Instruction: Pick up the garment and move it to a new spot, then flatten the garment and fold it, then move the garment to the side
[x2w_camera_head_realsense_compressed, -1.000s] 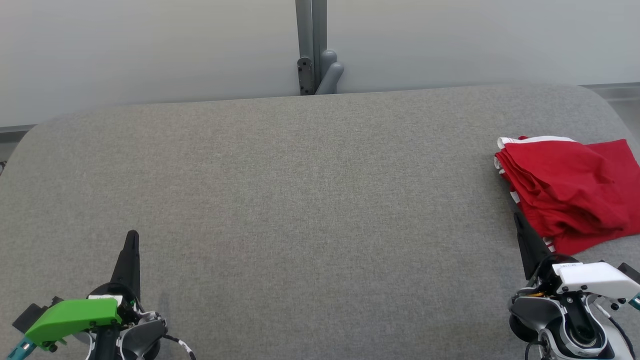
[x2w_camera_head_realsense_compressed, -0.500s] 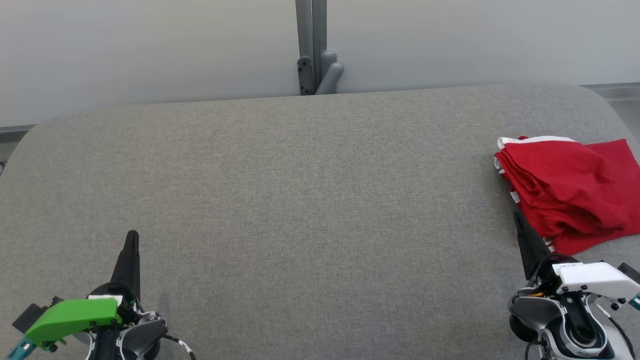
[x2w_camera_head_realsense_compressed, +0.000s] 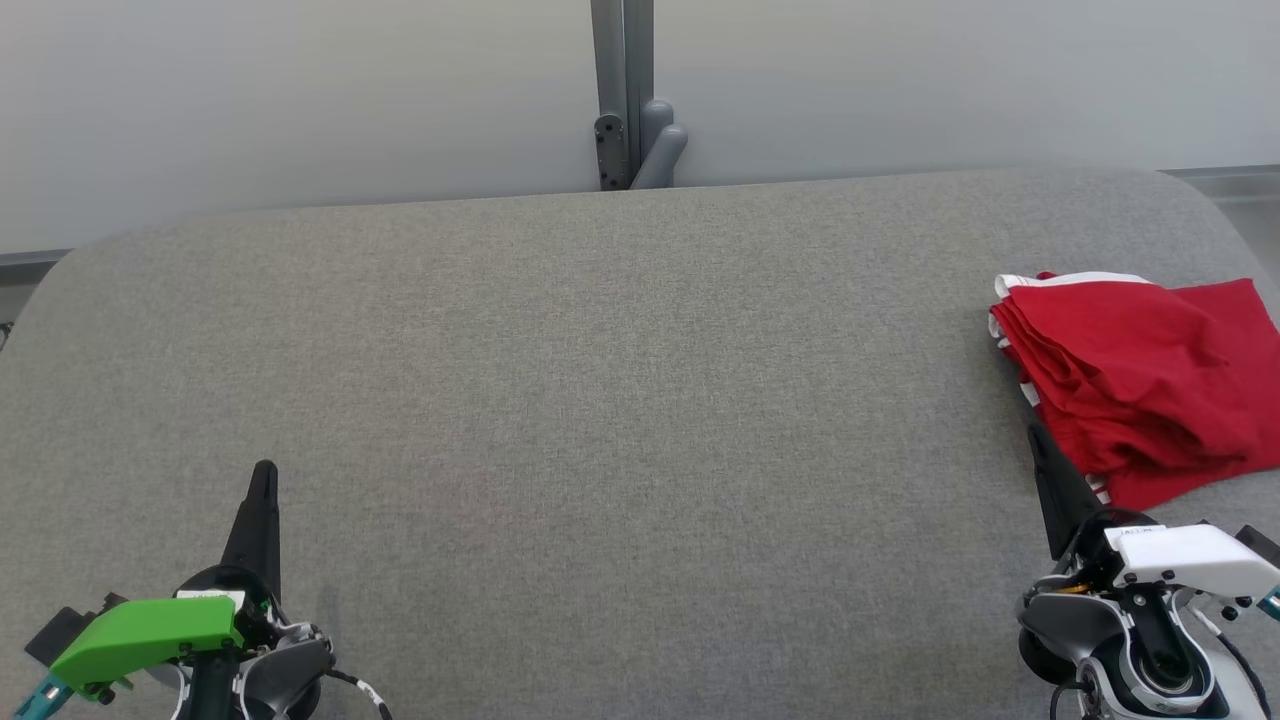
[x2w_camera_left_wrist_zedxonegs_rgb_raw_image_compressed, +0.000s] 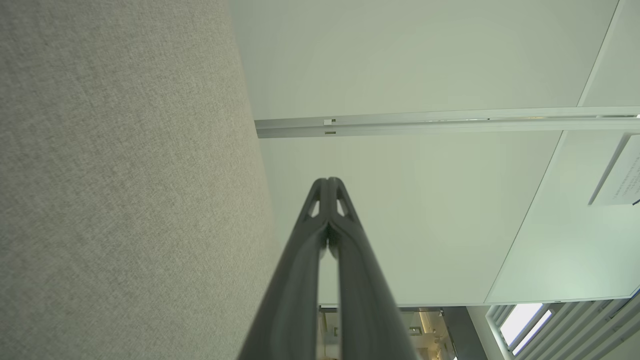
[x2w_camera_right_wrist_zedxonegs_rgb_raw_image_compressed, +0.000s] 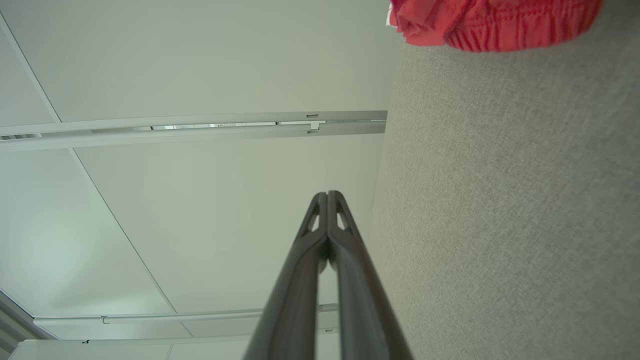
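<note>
Both pairs of jaws are clenched, empty. The right pair sits just beside the folded garment (x2w_camera_head_realsense_compressed: 1140, 385); a stray swing could unfold it

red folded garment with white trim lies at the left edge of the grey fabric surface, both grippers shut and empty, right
Wrong side: the head view shows the red folded garment with white trim at the right edge of the grey fabric surface. The left gripper and right gripper are indeed shut and empty.
</note>
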